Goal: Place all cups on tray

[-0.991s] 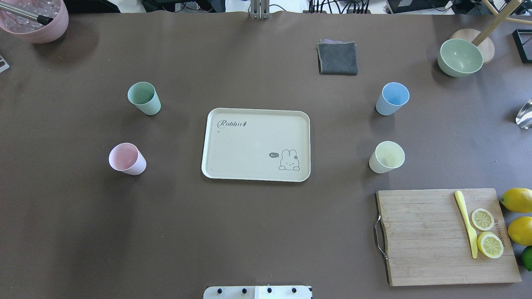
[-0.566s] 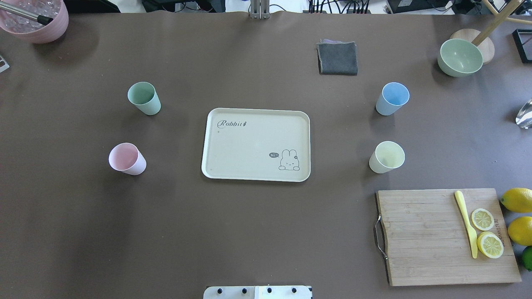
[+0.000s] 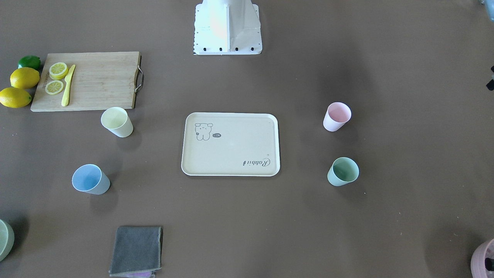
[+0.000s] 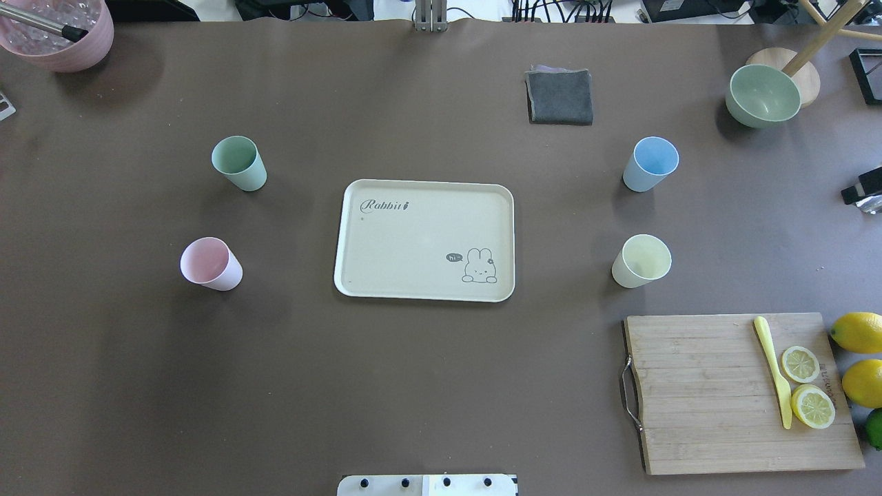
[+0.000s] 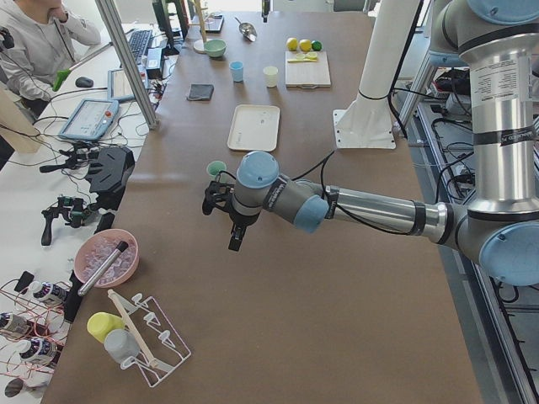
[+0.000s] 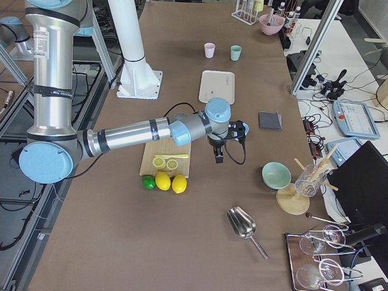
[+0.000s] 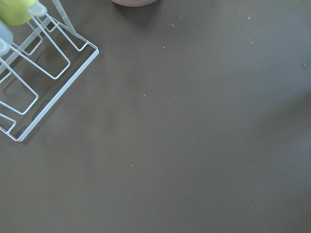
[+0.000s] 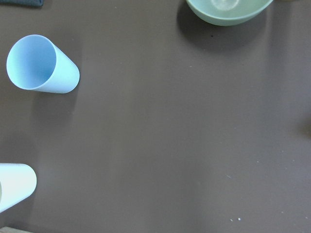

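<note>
The cream tray (image 4: 413, 234) lies at the table's middle with nothing on it. The mint green cup (image 4: 238, 162) and the pink cup (image 4: 210, 263) stand upright to its left. The light blue cup (image 4: 650, 163) and the pale yellow cup (image 4: 641, 260) stand to its right. The right wrist view shows the blue cup (image 8: 41, 64) and the yellow cup (image 8: 14, 186). My right gripper (image 4: 861, 191) peeks in at the right edge, far from the cups. My left gripper (image 5: 229, 220) hovers beyond the left cups. I cannot tell whether either is open or shut.
A wooden cutting board (image 4: 703, 393) with lemon slices and a yellow knife lies at the front right, whole lemons (image 4: 858, 331) beside it. A grey cloth (image 4: 559, 96), a green bowl (image 4: 763, 94) and a pink bowl (image 4: 58, 34) stand at the back. A wire rack (image 7: 34, 73) shows below the left wrist.
A black part of my right gripper has come into the overhead view at the right edge, over the shiny scoop. The cups and the tray have not moved.
</note>
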